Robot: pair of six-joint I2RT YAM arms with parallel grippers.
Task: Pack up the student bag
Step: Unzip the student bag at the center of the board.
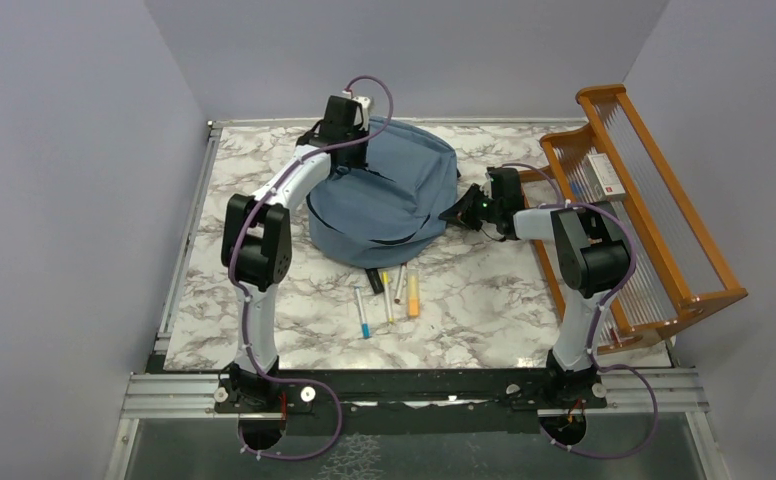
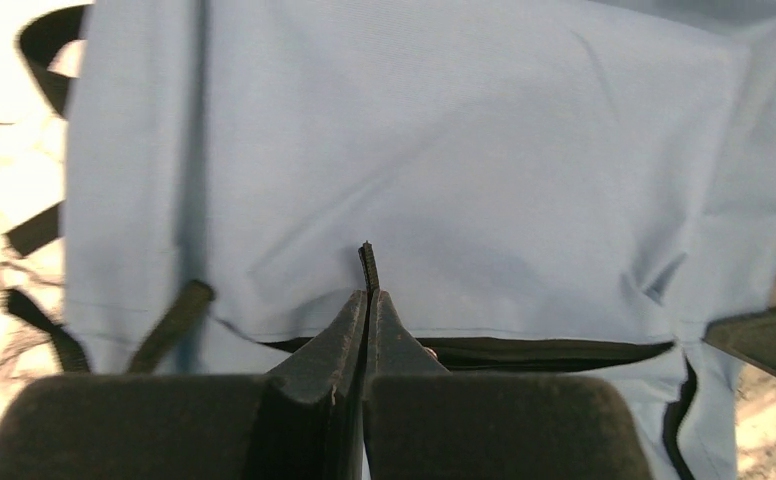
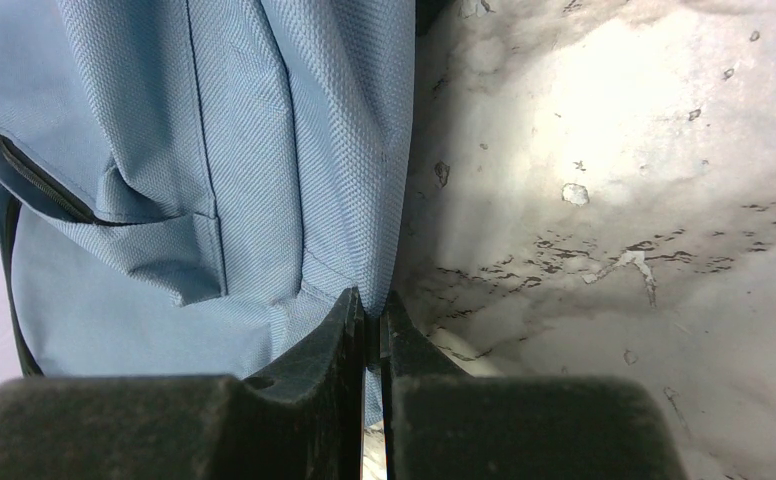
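The student bag [image 1: 394, 200] is a dusty-blue backpack lying at the back middle of the marble table. My left gripper [image 1: 348, 160] reaches over its far left side. In the left wrist view the left gripper [image 2: 369, 296] is shut on a thin black zipper pull [image 2: 368, 262], with a dark open zipper slit [image 2: 554, 352] running to the right of it. My right gripper [image 1: 462, 209] is at the bag's right edge. In the right wrist view the right gripper [image 3: 373, 305] is shut on a fold of the student bag [image 3: 214, 150] low over the table.
Several pens and markers [image 1: 389, 298] lie on the table in front of the bag, beside a small black item [image 1: 374, 280]. An orange wooden rack [image 1: 654, 220] stands along the right edge, holding a white box [image 1: 602, 176]. Grey walls enclose the table.
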